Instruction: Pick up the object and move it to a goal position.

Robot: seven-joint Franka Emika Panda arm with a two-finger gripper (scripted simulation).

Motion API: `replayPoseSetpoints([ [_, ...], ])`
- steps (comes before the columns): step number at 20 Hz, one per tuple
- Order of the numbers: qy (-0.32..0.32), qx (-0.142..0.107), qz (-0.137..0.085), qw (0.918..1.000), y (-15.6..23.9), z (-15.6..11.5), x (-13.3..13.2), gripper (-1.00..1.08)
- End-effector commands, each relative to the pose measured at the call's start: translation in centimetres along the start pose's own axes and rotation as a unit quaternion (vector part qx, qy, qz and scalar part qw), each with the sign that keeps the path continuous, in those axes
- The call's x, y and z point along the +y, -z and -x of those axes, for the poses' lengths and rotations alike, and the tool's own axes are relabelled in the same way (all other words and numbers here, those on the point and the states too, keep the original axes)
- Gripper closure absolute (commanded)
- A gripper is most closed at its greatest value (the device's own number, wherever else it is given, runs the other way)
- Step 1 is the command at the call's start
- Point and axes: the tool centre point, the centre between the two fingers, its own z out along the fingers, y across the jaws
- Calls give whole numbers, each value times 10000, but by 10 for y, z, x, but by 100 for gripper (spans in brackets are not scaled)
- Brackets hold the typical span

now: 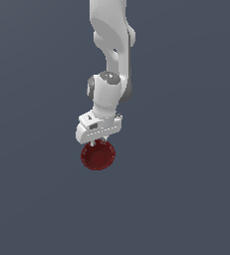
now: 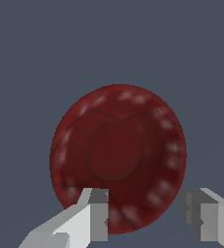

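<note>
The white arm [image 1: 112, 45] comes down from the top of the exterior view, its upper link nearly vertical, then a rounded wrist joint [image 1: 106, 89] with grey caps, and below it the flat white hand block, tilted so that its end toward the exterior view's left sits lower. The gripper [image 1: 98, 142] points downward from that block, and only short stubs of its fingers show there, right at the upper edge of the bowl [image 1: 98, 155]. In the wrist view the gripper [image 2: 145, 213] shows two pale grey fingers [image 2: 91, 220] with darker pads, set apart with a clear gap between them. One finger overlaps the bowl [image 2: 118, 157] near its rim, while the other stands just off the bowl's edge, beside it. The jaws look partly open, spanning a stretch of the rim; whether they actually press on the bowl cannot be told from these views. The bowl lies directly under the gripper, with the larger part of it spreading away beyond the fingertips. It is round and dark red, with a smooth circular centre a shade darker than the rest. A ring of pale, soft highlights runs around its fluted, scalloped rim, and a few thin dark lines cross its inner surface. Around it, the ground [image 1: 186, 199] is a plain slate blue-grey.
</note>
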Motion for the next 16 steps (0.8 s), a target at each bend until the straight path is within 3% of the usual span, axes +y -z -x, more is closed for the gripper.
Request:
replayPoseSetpoints([
  [1, 490, 102, 116, 9987, -6, 5, -4, -20],
  [6, 1456, 315, 284, 9884, -17, 14, -16, -20],
  [16, 2899, 705, 403, 9536, -28, 30, -45, -20],
])
